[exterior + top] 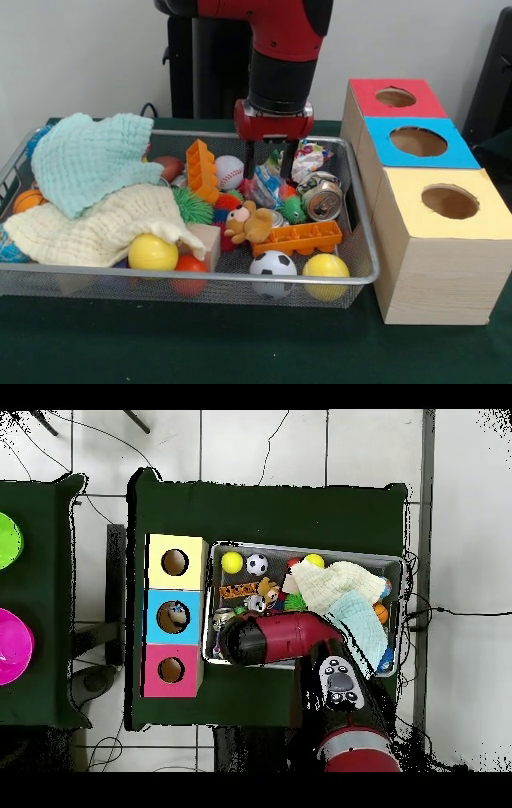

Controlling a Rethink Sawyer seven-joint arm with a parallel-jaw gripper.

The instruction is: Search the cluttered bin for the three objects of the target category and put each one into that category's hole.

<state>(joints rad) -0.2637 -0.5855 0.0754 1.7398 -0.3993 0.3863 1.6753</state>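
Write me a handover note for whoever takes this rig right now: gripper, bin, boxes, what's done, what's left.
Gripper: lowered into the far side of the wire bin, just above a crumpled wrapper and crushed can; it is open, and nothing is visibly held.
Bin: still cluttered. Two cloths cover one end; balls, orange blocks and a small teddy bear lie around them.
Boxes: the red box, blue box and yellow box stand beside the bin. In the overhead view something shows in the blue hole.
Done: unclear, perhaps one drop.
Left: locate and drop the remaining targets.
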